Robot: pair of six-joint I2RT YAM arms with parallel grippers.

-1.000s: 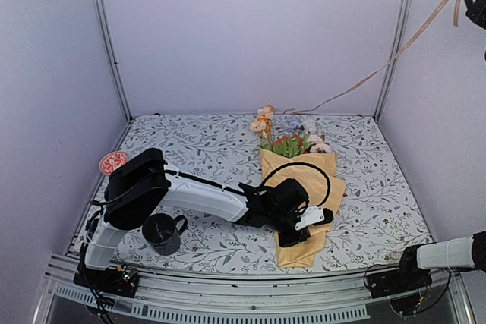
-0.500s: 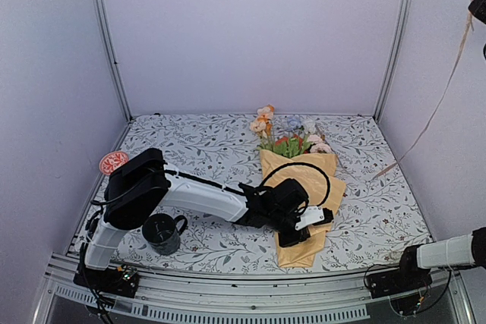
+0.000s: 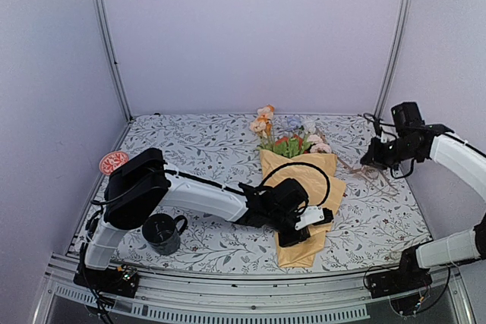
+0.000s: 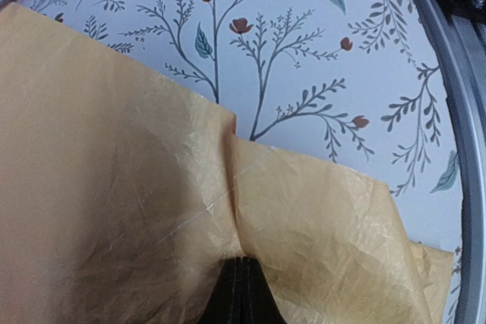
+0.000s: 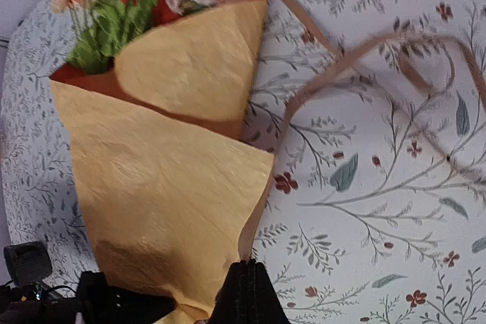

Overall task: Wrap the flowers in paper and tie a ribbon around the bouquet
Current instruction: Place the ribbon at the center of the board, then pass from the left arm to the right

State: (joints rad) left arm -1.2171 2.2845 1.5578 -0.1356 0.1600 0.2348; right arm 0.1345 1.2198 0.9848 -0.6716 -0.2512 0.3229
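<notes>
- We find the bouquet (image 3: 302,184) lying on the tablecloth (image 3: 190,142); the paper (image 4: 114,187) hides all but the heads, leaves and some stems of the flowers (image 3: 292,133).
- Left gripper (image 4: 243,278): fingers closed against the paper; whether they pinch it is unclear.
- Right gripper (image 5: 244,275): closed on the ribbon, above the table.

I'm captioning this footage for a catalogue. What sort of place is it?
Most likely a robot test cell or lab bench, not a florist's: plain walls framed by metal posts, left arm and right arm bolted to a rail at the near edge, and a bouquet staged on a leafy tablecloth.

Top camera looks down from behind; both wrist cameras closely share the paper (image 5: 159,195).
</notes>
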